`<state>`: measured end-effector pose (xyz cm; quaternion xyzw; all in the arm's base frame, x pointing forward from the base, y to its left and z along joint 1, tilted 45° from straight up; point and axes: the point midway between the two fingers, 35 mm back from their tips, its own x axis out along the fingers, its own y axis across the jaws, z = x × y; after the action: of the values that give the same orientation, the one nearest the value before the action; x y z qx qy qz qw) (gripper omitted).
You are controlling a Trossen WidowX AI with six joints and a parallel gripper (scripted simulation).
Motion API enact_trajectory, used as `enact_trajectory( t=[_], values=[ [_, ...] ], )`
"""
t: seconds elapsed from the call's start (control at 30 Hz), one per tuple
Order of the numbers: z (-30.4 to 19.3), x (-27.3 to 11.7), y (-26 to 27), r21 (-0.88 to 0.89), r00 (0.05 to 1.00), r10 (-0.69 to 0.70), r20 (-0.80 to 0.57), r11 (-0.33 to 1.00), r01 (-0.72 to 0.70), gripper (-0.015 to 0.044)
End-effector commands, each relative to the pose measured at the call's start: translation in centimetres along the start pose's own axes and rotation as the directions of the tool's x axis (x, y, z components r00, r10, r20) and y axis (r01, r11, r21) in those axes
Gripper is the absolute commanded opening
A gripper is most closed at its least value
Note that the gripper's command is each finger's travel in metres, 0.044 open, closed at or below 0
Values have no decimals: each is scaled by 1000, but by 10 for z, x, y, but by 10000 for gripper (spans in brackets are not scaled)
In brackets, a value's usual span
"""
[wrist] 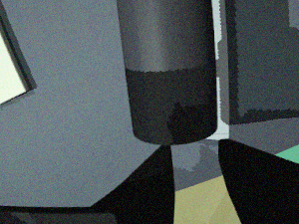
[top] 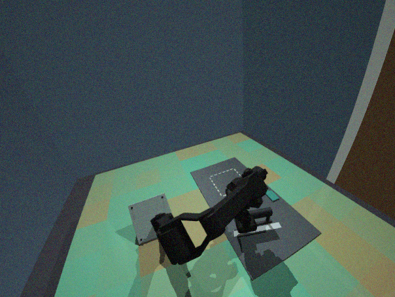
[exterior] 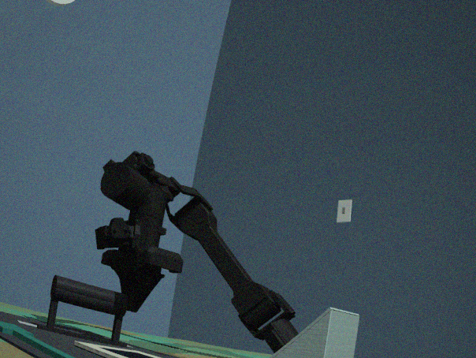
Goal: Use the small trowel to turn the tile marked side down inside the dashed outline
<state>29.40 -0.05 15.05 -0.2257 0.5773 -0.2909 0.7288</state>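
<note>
The trowel's thick black handle (top: 263, 212) (exterior: 84, 293) (wrist: 169, 44) stands level on two posts above its flat blade on the mat (top: 294, 233); a pale blade strip (top: 276, 226) (wrist: 223, 130) shows beside it. My gripper (top: 246, 229) (exterior: 132, 309) (wrist: 194, 151) points down at one end of the handle. Its fingers are partly open with nothing between them; the handle end lies just beyond the tips. The tile (exterior: 90, 345) (wrist: 9, 71) shows a pale border, with a dark centre in the exterior view; the arm hides it in the top view. The dashed outline (top: 210, 177) is partly covered by the arm.
A teal strip (top: 272, 195) (exterior: 35, 344) lies along the mat's far side. A grey plate with screws (top: 144, 212) is by the arm's base. A wall switch (exterior: 343, 210) is on the wall.
</note>
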Motion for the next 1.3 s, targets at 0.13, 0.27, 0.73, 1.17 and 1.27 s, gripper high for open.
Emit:
enact_trajectory(
  t=[0.13, 0.27, 0.73, 1.17, 1.27],
  values=[
    [2, -3, -13, 0, 1000, 1, -1, 1000, -1, 100],
    [3, -10, -49, 0, 1000, 1, -3, 1000, -1, 100],
    [1, -18, -86, 12, 1000, -2, -3, 1000, 2, 100],
    [1, -18, -86, 11, 1000, -2, -2, 1000, 2, 0],
    [1, -18, -86, 11, 1000, -2, -2, 1000, 2, 0]
  ],
)
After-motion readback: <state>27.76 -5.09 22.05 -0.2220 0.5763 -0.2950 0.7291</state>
